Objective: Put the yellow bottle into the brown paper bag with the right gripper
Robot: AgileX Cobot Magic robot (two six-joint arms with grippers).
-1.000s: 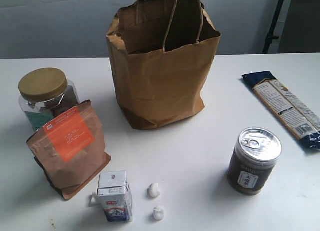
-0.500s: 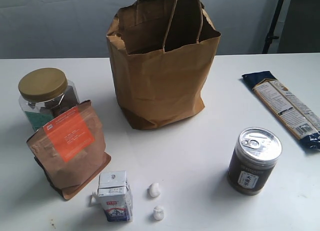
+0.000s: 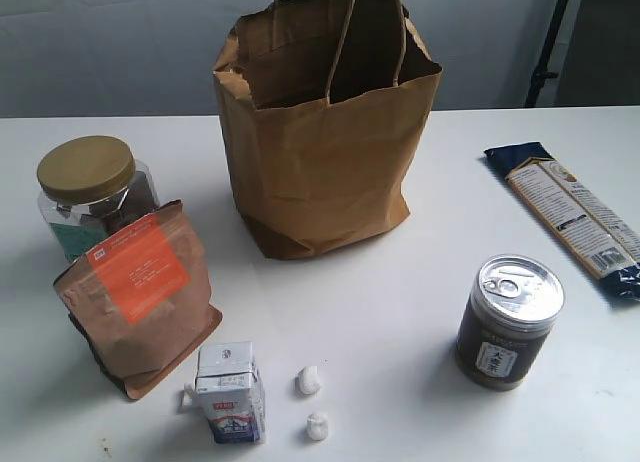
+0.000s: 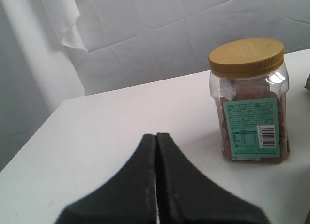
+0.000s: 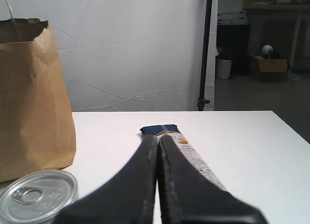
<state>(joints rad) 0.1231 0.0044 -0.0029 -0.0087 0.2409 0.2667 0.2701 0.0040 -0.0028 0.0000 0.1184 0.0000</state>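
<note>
Exterior view, near to far: small milk carton (image 3: 230,394) at front edge of white table (image 3: 380,302), two white lumps (image 3: 309,380) just beside it. Brown pouch (image 3: 140,297) w/ orange label sat behind on left, pull-tab can (image 3: 508,322) on right. Further back: gold-lid jar (image 3: 90,192) left, pasta pkt (image 3: 572,217) right, brown paper bag (image 3: 320,152) upright at centre rear, mouth open. Couldn't see yellow bottle in any view, loc unknown. Left wrist view: left gripper (image 4: 156,136) jaws pressed together, nothing held, jar beyond. Right wrist view: right gripper (image 5: 158,137) likewise closed tight & empty, can near, pkt and bag past the tips.
</note>
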